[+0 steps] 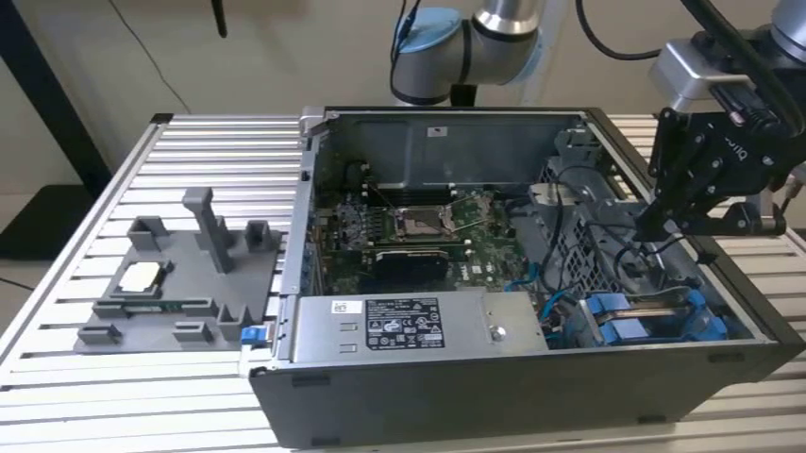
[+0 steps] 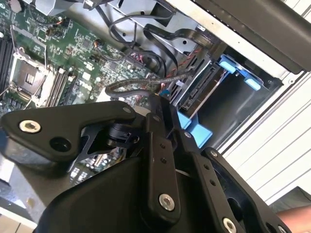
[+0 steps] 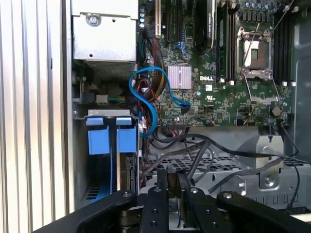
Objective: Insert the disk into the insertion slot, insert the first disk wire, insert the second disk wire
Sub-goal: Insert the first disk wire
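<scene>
disk [image 1: 643, 319] in its blue carrier sits slotted in the computer case [image 1: 416, 406]. gripper [image 3: 172, 179] fingers [image 3: 161, 194] nearly together over loose black cables [image 2: 163, 34], pinch unclear. risk: fingers snag a cable, yanking its plug.

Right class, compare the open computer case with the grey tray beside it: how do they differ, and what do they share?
The computer case is a tall dark box, open on top with its motherboard showing; the grey tray is low and flat with upright posts. The case sits toward the exterior view's right, the tray to its left. The gripper hangs over the case, not the tray. Both rest on the slatted table.
</scene>
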You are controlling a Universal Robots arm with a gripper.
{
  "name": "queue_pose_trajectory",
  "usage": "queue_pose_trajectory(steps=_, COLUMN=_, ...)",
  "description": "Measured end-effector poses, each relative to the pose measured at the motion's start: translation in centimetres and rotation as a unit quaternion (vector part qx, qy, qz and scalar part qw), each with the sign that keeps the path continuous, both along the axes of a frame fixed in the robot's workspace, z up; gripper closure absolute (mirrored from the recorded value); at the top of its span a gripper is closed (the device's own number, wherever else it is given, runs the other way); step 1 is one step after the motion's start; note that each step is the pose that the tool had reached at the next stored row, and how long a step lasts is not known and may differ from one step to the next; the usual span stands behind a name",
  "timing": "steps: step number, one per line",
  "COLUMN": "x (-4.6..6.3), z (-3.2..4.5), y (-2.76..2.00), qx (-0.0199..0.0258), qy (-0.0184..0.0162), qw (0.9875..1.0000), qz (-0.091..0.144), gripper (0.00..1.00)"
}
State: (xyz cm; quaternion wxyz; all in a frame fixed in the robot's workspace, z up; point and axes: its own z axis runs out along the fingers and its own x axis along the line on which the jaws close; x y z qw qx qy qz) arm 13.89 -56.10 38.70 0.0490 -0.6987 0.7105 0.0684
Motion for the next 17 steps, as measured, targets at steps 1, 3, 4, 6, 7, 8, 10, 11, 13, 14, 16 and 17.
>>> queue_pose_trajectory(steps=1, x=0.00, z=-0.04, y=-0.02, qx=-0.0005, qy=-0.0004, qw=1.0000, qz=0.000, gripper=0.81)
queue_pose_trajectory(steps=3, x=0.00, z=-0.12, y=-0.06, qx=-0.0015, qy=-0.0015, qw=1.0000, qz=0.000, gripper=0.81)
queue_pose_trajectory(steps=4, x=0.00, z=-0.16, y=-0.07, qx=-0.0021, qy=-0.0020, qw=1.0000, qz=0.000, gripper=0.81)
queue_pose_trajectory(steps=6, x=0.00, z=-0.26, y=-0.10, qx=-0.0036, qy=-0.0032, qw=1.0000, qz=0.000, gripper=0.81)
queue_pose_trajectory(steps=7, x=0.00, z=-0.32, y=-0.12, qx=-0.0047, qy=-0.0039, qw=1.0000, qz=0.000, gripper=0.81)
queue_pose_trajectory(steps=8, x=0.00, z=-0.38, y=-0.13, qx=-0.0057, qy=-0.0046, qw=1.0000, qz=0.000, gripper=0.81)
queue_pose_trajectory(steps=10, x=0.00, z=-0.50, y=-0.16, qx=-0.0081, qy=-0.0061, qw=0.9999, qz=0.000, gripper=0.81)
queue_pose_trajectory(steps=11, x=0.00, z=-0.55, y=-0.18, qx=-0.0095, qy=-0.0069, qw=0.9999, qz=0.000, gripper=0.81)
queue_pose_trajectory(steps=13, x=0.00, z=-0.63, y=-0.21, qx=-0.0124, qy=-0.0085, qw=0.9999, qz=0.000, gripper=0.81)
queue_pose_trajectory(steps=14, x=0.00, z=-0.67, y=-0.23, qx=-0.0141, qy=-0.0094, qw=0.9999, qz=0.000, gripper=0.81)
queue_pose_trajectory(steps=16, x=0.00, z=-0.75, y=-0.29, qx=-0.0178, qy=-0.0111, qw=0.9998, qz=0.000, gripper=0.81)
queue_pose_trajectory(steps=17, x=0.00, z=-0.79, y=-0.32, qx=-0.0199, qy=-0.0118, qw=0.9997, qz=0.000, gripper=0.81)
